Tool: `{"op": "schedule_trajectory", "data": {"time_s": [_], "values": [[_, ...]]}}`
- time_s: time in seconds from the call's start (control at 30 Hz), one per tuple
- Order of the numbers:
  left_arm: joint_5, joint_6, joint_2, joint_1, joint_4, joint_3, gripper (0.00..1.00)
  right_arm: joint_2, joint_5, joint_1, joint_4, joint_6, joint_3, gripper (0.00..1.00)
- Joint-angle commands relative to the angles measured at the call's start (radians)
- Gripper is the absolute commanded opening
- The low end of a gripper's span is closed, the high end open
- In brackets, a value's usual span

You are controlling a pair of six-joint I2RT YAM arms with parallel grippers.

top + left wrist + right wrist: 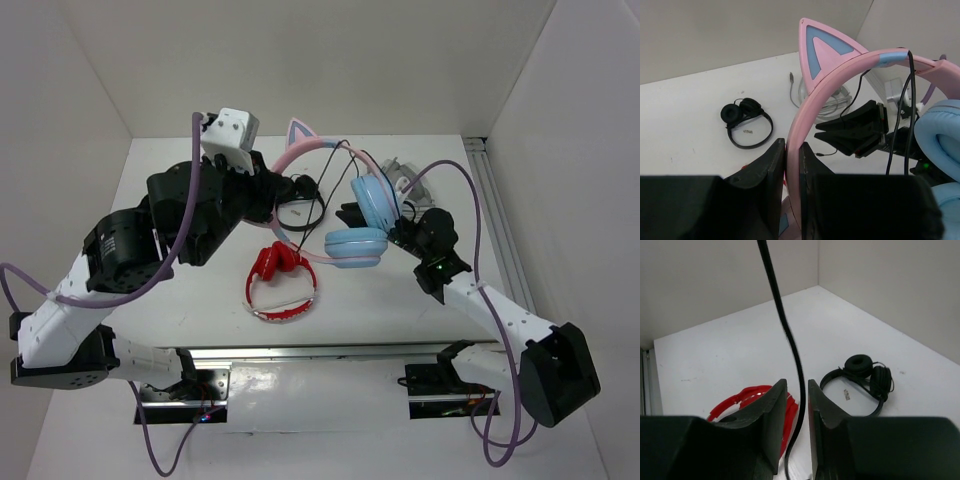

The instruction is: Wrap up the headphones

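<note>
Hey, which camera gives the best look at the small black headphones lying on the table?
Left wrist view: the black headphones lie whole and unobstructed. The right wrist view shows them too, crowded against its own gripper; the top view shows them small, beside the left arm.

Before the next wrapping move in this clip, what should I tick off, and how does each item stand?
1. Left hand shut on the pink cat-ear headband: ok.
2. Right hand shut on the thin black cable: not ok, its fingers are partly open.
3. Cable lying over the headband: ok.
4. Light blue ear cups off the white table: ok.
5. Red plastic headphones out of the way: not ok, they lie just below the right hand.
6. Small black headphones clear of the work: ok, set apart.
</note>
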Motion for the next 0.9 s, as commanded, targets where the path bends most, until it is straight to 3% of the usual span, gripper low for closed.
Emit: {"op": "schedule_trajectory", "data": {"time_s": [0.0,0.3,0.87], "values": [[-0.048,-0.069,-0.014,-0.004,0.085,0.054,0.00,0.017,-0.017,-0.015,0.078,0.011,-0.021,0.32],[-0.059,-0.087,-0.032,-0.004,0.085,0.072,0.00,0.065,-0.037,-0.035,0.107,0.022,-0.041,0.41],[-0.097,-0.098,-0.023,-0.004,0.085,0.072,0.00,0.175,-0.094,-0.064,0.193,0.071,-0.108,0.45]]}}
